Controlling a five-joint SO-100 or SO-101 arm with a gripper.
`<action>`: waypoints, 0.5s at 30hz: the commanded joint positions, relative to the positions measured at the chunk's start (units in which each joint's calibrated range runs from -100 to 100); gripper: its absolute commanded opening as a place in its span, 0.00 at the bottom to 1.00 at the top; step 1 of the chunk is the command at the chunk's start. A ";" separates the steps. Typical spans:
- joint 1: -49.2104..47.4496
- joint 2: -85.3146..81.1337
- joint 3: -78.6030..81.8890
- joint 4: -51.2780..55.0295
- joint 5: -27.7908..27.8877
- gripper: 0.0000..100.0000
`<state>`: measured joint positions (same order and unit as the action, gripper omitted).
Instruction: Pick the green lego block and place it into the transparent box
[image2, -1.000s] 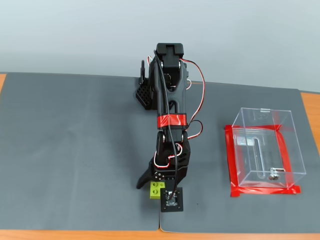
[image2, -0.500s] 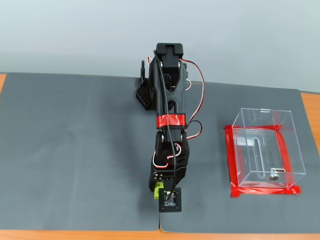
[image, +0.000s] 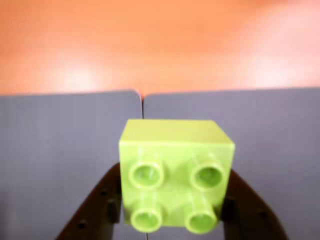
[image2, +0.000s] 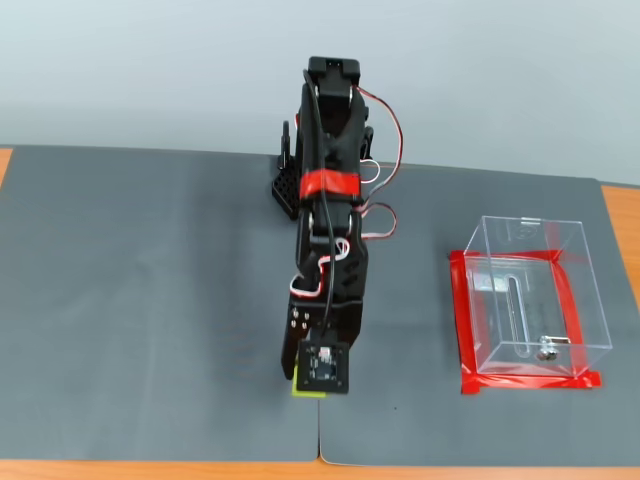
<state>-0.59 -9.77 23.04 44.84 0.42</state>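
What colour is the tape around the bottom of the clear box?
Red tape, clearest in the fixed view, around the clear box.

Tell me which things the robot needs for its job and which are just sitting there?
Needed:
- green lego block, squeezed in the gripper
- transparent box, at the right in the fixed view, with no block inside

Just there:
- grey mat
- red tape around the box's base
- orange tabletop

The arm reaches from its far base toward the near edge, wrist bent downward. Its claw (image: 172, 212) (black fingers (image: 97, 207) pressing both sides) is clamped on the green lego block (image: 175, 170).
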 joint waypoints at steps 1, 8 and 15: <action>-0.49 -11.72 -3.45 0.30 0.03 0.09; -2.06 -15.20 -10.42 0.30 0.03 0.09; -7.50 -14.43 -15.84 0.39 0.03 0.09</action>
<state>-5.38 -22.34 11.72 44.93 0.22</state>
